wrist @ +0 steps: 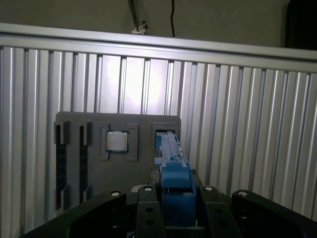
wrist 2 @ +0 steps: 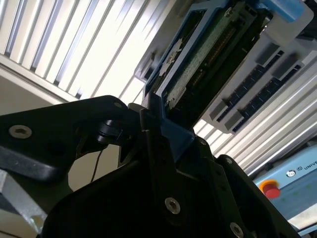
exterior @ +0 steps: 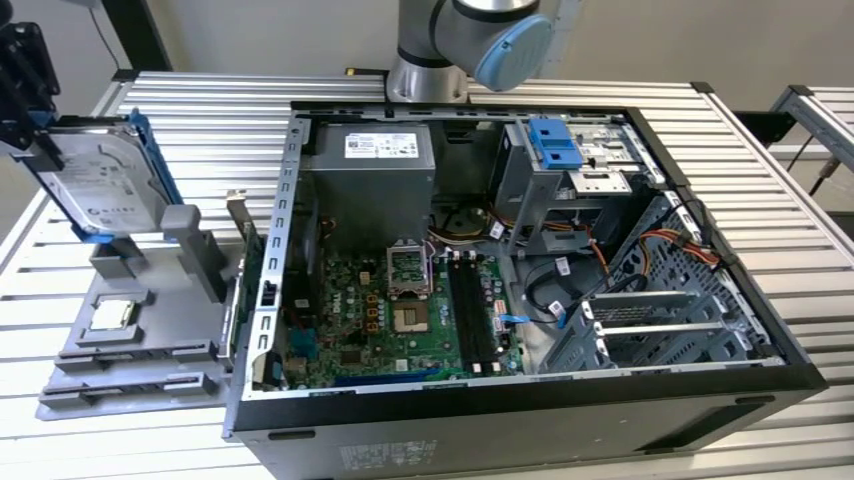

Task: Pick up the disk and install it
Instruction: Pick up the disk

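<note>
Ribbed aluminium tabletop [exterior: 747, 150] carries a grey plastic parts holder [exterior: 180, 325]. Silver hard disk with blue rail frame [exterior: 100, 185] stands on edge in that holder's slot. Black gripper [wrist: 178, 201] clamps the blue rail; a straight lift along the slot should avoid binding.

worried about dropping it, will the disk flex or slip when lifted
The disk looks like a solid metal slab, so probably stiff and heavy for its size. Its blue rail looks like smooth plastic, so it might slip.

Robotics lab bench: ribbed aluminium table [exterior: 747, 140], robot arm [exterior: 487, 35] on it, open PC tower [exterior: 561, 415], grey parts fixture [exterior: 167, 325].
</note>
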Motion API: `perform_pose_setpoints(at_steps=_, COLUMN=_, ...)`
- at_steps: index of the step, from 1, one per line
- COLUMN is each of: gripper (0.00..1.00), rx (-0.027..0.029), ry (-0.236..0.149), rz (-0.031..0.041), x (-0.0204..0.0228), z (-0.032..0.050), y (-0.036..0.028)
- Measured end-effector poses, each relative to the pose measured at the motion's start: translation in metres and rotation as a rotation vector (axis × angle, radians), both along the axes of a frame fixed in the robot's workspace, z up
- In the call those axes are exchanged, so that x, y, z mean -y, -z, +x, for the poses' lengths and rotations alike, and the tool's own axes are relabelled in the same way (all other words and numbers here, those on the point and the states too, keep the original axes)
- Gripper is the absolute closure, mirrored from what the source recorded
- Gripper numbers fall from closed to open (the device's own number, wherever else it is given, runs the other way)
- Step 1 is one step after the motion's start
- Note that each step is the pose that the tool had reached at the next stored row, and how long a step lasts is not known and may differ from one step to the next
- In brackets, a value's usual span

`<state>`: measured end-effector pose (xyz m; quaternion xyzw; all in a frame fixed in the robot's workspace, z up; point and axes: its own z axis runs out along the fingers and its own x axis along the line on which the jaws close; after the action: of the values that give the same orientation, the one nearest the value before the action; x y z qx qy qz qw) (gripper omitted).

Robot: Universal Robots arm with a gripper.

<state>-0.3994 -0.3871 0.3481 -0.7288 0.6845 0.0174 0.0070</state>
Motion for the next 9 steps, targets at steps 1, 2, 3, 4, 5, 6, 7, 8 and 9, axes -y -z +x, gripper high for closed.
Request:
perform_pose_setpoints(at_steps=1, gripper=1.0, rx=0.0, ry=0.0, rz=0.0, x=0.0, z=0.0, y=-0.0006)
perform_pose_setpoints(at_steps=2, gripper=1.0, rx=0.0001, ry=0.0, rz=0.0, x=0.0, z=0.0, y=-0.001)
perform_pose_setpoints(at_steps=3, gripper=1.0, rx=0.0, ry=0.0, rz=0.0, x=0.0, z=0.0, y=-0.0015)
perform_pose_setpoints(at_steps=4, gripper=1.0, rx=-0.0001, ry=0.0, rz=0.0, x=0.0, z=0.0, y=-0.0021)
perform_pose_setpoints(at_steps=5, gripper=1.0, rx=0.0, ry=0.0, rz=0.0, x=0.0, z=0.0, y=-0.0027)
perform_pose_setpoints(at_steps=6, gripper=1.0, rx=0.0, ry=0.0, rz=0.0, x=0.0, z=0.0, y=-0.0032)
perform_pose_setpoints(at_steps=7, gripper=1.0, rx=0.0, ry=0.0, rz=0.0, x=0.0, z=0.0, y=-0.0039)
perform_pose_setpoints(at_steps=8, gripper=1.0, rx=-0.0001, ry=0.0, rz=-0.0001, x=0.0, z=0.0, y=-0.0047)
perform_pose_setpoints(at_steps=9, gripper=1.0, rx=-0.0002, ry=0.0, rz=-0.0001, x=0.0, z=0.0, y=-0.0055)
